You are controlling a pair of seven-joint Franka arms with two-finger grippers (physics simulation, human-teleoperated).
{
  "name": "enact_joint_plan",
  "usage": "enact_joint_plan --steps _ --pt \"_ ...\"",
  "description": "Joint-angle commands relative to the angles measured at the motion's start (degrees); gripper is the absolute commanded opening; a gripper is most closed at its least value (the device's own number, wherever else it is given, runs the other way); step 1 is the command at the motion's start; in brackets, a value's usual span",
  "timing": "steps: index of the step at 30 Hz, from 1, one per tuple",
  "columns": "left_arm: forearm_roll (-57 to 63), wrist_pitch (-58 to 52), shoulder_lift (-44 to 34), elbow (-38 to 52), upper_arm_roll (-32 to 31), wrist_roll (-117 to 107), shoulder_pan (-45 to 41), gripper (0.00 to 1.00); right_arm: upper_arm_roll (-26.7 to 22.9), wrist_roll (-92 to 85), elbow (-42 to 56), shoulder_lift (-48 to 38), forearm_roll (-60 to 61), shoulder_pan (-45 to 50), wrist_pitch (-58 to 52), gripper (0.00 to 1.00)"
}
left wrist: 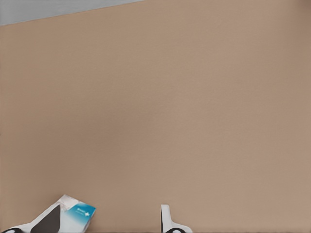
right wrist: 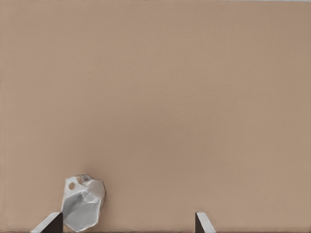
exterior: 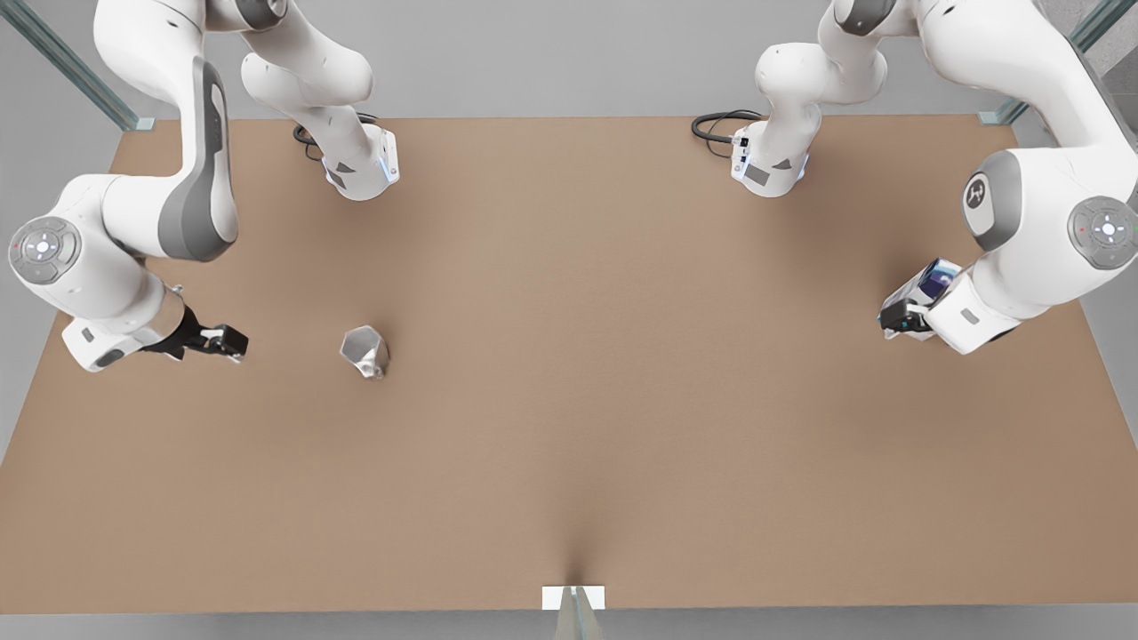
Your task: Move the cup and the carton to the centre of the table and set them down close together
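Beside left pincer — carton; right pincer (open) near cup.

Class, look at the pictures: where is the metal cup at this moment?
The cup stands on the table toward the front view's left, just beyond the open right hand, far from the carton at the opposite side.

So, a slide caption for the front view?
Both grippers open: left gripper at the carton, right gripper beside the cup.
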Motion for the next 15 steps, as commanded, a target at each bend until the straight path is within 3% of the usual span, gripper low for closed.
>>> enact_joint_plan --steps 1,7,10,15 --pt "0.41 0.00 0.00 0.00 0.00 0.00 0.00 1.00 -0.02 0.00 -0.01 -0.02 0.00 -0.18 -0.01 1.00" --pt "0.41 0.09 0.44 0.00 0.00 0.00 0.00 1.00 0.60 -0.26 -3.53 0.94 -0.61 1.05 2.89 1.00" --pt "0.41 0.09 1.32 -0.09 0.00 -0.09 0.00 1.00 0.77 -0.44 -12.84 0.42 -0.26 1.14 7.55 1.00" --pt "0.50 0.00 2.02 -0.18 0.00 -0.09 0.00 1.00 0.86 -0.97 -20.40 0.51 1.94 3.07 13.26 1.00"
